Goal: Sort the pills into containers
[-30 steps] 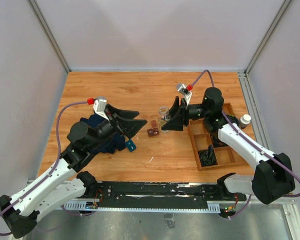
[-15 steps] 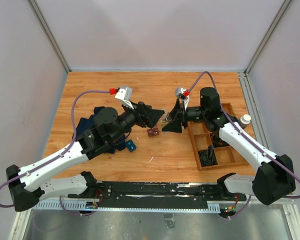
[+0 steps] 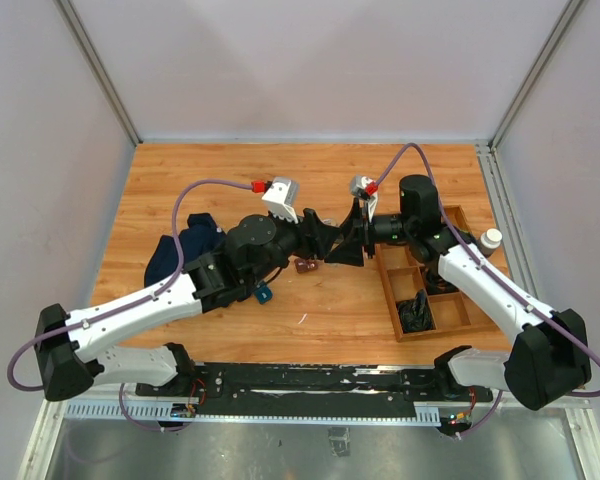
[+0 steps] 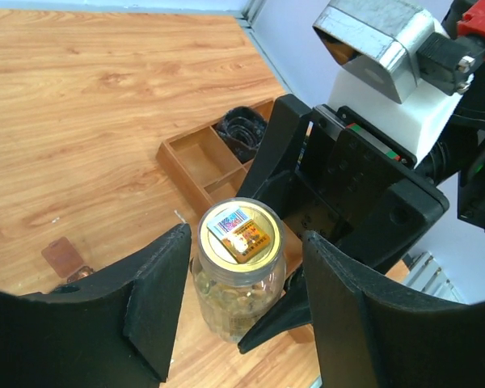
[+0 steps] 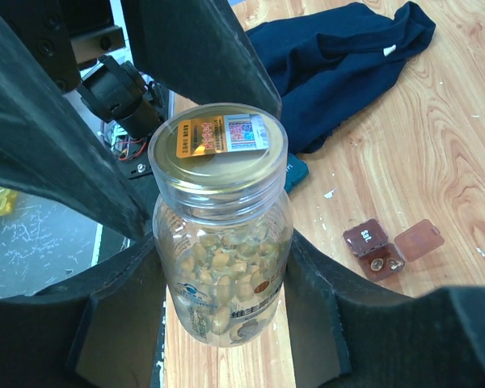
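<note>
A clear round bottle (image 5: 222,275) of yellowish pills with a gold lid is held upright above the table. My right gripper (image 5: 222,267) is shut on the bottle's body, one finger on each side. My left gripper (image 4: 246,242) is open, its jaws either side of the same bottle (image 4: 238,275) near the lid, with gaps on both sides. In the top view the two grippers meet, left (image 3: 325,238) and right (image 3: 348,245), and mostly hide the bottle. The small reddish-brown box (image 5: 377,246) lies open beside them with a couple of pills inside; it also shows in the top view (image 3: 304,265).
A wooden divided tray (image 3: 428,290) sits right of the grippers, with a black object (image 3: 416,313) in one compartment. A white-capped bottle (image 3: 491,240) stands beyond it. A dark blue cloth (image 3: 185,250) and a small teal object (image 3: 263,293) lie to the left.
My left arm has swung right and forward from the cloth, and its open jaws now straddle the bottle. My right gripper has stayed on the bottle, barely moving.
</note>
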Controlling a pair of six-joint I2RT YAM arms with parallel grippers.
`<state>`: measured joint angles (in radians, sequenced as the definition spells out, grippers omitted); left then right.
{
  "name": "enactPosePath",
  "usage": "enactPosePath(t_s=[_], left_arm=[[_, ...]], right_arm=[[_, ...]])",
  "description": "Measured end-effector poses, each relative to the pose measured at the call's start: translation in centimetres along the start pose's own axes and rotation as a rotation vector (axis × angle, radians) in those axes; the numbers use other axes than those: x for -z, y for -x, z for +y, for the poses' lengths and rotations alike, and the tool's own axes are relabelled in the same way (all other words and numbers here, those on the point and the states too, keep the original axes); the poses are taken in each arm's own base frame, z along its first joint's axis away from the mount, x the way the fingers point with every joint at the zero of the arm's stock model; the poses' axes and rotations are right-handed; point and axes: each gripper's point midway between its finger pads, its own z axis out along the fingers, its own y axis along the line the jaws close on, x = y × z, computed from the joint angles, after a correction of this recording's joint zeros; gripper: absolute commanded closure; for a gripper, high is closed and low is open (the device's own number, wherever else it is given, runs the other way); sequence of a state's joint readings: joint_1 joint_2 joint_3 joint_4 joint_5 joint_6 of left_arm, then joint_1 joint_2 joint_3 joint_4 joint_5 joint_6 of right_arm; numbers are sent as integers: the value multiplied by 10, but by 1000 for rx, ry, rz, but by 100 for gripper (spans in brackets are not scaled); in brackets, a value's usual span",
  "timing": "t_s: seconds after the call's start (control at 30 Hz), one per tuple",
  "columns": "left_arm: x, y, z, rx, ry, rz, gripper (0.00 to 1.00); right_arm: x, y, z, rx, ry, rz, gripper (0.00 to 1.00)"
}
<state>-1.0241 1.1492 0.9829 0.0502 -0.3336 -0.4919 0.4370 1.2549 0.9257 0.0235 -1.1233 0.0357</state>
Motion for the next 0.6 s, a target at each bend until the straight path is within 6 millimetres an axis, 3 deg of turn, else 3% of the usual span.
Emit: enactPosePath(t_s=[0.17,0.4,0.5,0.6], left_arm=[[-6,-6,1,-14,7,15,53],[-6,-7,1,-33,-1,18,92],[-3,-8,-1,-44,-33,7,99],[3,-6,-3,-57,-99,-7,100]], right_arm=[[0,0,0,8,0,0,99],[0,0,0,14,2,0,100],[0,1,2,17,14,-1,99],[0,2,7,25,41,-7,99]])
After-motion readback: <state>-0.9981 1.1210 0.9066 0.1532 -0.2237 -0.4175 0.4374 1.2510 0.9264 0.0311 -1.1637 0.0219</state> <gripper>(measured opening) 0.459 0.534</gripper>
